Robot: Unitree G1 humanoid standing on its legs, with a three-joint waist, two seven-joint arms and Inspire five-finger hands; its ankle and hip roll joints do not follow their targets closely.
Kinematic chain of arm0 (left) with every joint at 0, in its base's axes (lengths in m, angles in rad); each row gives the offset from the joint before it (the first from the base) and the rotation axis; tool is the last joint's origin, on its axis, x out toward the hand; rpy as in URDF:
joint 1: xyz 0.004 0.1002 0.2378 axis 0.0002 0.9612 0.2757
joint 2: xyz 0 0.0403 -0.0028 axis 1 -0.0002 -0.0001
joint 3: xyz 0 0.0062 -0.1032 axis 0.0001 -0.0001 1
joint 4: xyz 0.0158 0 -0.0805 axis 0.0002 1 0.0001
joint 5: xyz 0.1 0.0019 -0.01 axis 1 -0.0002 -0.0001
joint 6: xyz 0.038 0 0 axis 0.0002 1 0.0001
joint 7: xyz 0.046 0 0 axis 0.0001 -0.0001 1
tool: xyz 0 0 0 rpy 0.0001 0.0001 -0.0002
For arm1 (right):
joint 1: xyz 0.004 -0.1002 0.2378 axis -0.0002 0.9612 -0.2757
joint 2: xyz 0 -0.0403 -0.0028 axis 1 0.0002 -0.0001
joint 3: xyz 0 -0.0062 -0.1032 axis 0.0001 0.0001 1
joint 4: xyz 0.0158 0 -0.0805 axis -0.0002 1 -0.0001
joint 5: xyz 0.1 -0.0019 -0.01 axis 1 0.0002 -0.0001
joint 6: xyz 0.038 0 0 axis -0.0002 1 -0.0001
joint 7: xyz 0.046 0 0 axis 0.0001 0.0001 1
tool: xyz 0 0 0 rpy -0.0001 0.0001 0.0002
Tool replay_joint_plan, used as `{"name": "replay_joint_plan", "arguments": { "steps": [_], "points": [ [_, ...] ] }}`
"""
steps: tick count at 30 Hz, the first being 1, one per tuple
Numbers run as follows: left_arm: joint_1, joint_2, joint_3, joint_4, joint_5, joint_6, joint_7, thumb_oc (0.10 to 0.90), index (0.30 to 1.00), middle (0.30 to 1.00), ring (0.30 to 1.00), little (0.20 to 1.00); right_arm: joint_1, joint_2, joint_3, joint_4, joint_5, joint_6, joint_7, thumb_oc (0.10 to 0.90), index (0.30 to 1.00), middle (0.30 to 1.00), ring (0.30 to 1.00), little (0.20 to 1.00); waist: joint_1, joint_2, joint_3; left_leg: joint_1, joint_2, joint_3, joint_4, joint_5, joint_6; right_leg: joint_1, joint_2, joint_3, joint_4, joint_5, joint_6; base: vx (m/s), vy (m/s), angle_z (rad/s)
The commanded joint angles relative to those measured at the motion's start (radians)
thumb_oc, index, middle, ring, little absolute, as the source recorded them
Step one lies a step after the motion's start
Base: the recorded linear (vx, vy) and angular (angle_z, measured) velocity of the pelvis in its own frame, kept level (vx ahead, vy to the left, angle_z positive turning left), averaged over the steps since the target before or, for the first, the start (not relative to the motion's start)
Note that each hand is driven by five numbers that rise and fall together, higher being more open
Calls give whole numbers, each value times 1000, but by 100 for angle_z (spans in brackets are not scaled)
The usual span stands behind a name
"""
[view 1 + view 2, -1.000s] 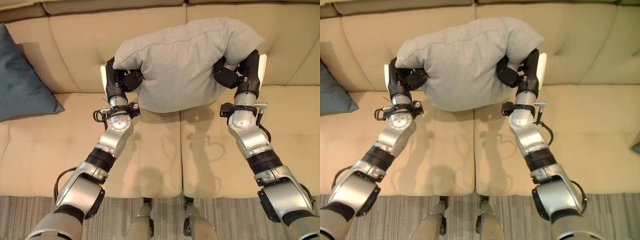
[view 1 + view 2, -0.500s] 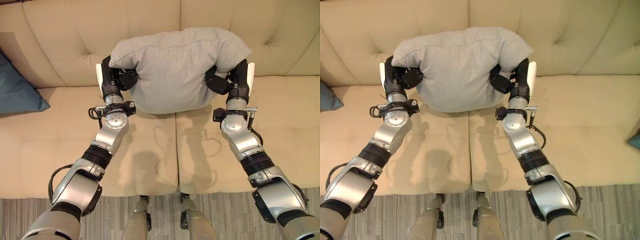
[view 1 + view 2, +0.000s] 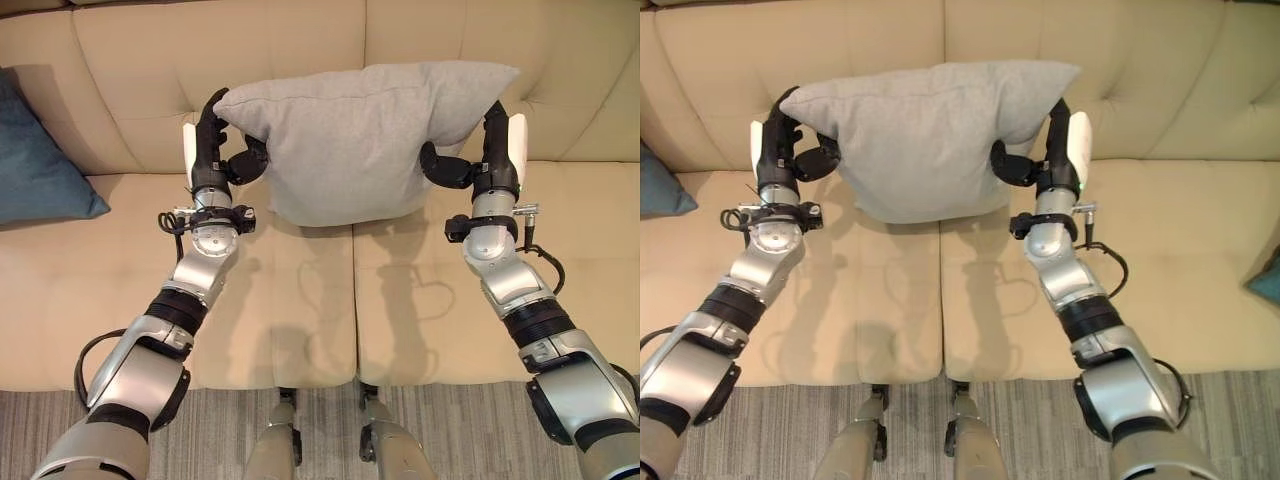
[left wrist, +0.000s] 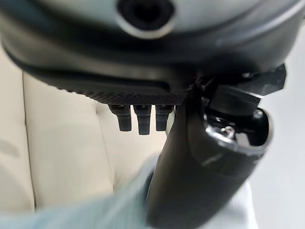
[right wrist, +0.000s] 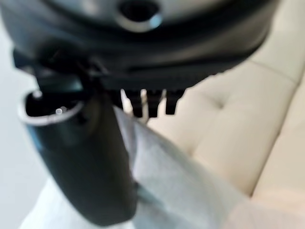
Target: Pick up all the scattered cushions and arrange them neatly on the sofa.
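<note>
I am releasing the large grey fabric cushion between my two hands, its long axis running side to side across the beige tufted-leather sofa, its upper edge against the backrest and its lower edge just above the seat seam. My left hand opens at the left end, thumb apart from fingers; my right hand likewise opens at the right end. A dark blue cushion leans on the backrest well to the left, so I judge the grey cushion needs only to settle back and down from both hands equally.
</note>
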Motion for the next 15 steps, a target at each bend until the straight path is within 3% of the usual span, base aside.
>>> {"name": "replay_joint_plan", "arguments": {
  "steps": [1, 9, 15],
  "points": [
    [-50, 50, 55, -17, -4, -76, 11, 800, 900, 900, 900, 900, -153, -89, -29, -20, -65, -49, -35, 800, 900, 900, 900, 900, 9, 11, -89, 35, -6, 16, 1, -105, -18, 45, -6, 25, 20, -131, 67, 0, 0, 0],
    [93, 125, 173, -39, -73, -98, -2, 800, 900, 900, 900, 900, -135, -169, -19, 90, -77, 0, -8, 800, 900, 900, 900, 900, 30, 13, -127, 62, -10, 19, 1, -116, -16, 77, -5, 19, 5, -136, 68, 5, 0, 1],
    [217, 82, 195, -138, -83, -118, -26, 800, 900, 900, 900, 900, -106, -167, -16, 90, -126, 24, 3, 800, 900, 900, 900, 900, 45, 10, -137, 61, -9, 16, 1, -118, -14, 73, -5, 17, 5, -141, 70, 2, 1, 1]
  ]
}}
